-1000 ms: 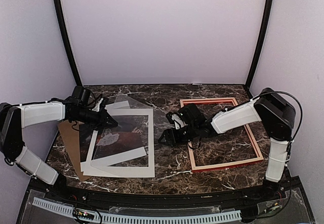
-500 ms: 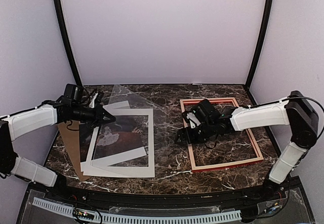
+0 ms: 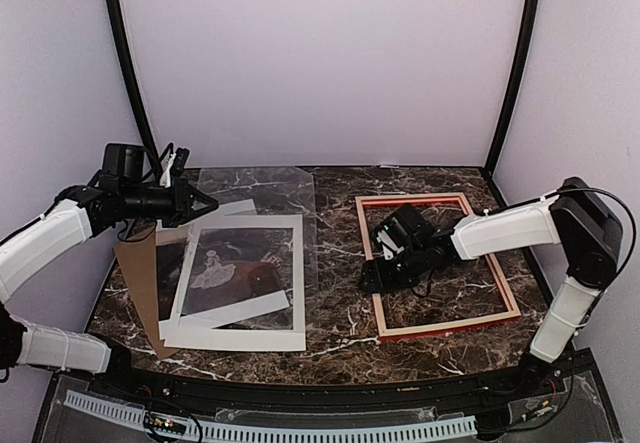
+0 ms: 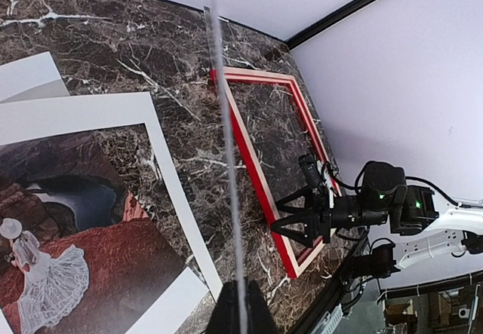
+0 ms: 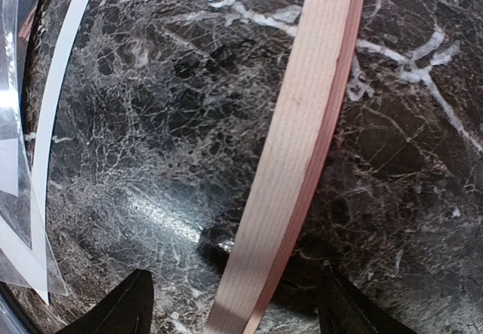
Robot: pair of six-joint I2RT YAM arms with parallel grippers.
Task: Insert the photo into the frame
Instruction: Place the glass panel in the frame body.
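left gripper (image 3: 208,203) clamped on clear sheet (image 3: 265,188) over photo (image 3: 235,268); right gripper (image 3: 371,277) spread astride frame (image 3: 450,323). next: park sheet, grab photo.

No text, label, brand, number or sign can be read in any of the views. A small dark part (image 3: 165,423) on the rail (image 3: 300,429) along the near edge of the bench (image 3: 330,181) carries a few bright specks, too small to make out as writing.
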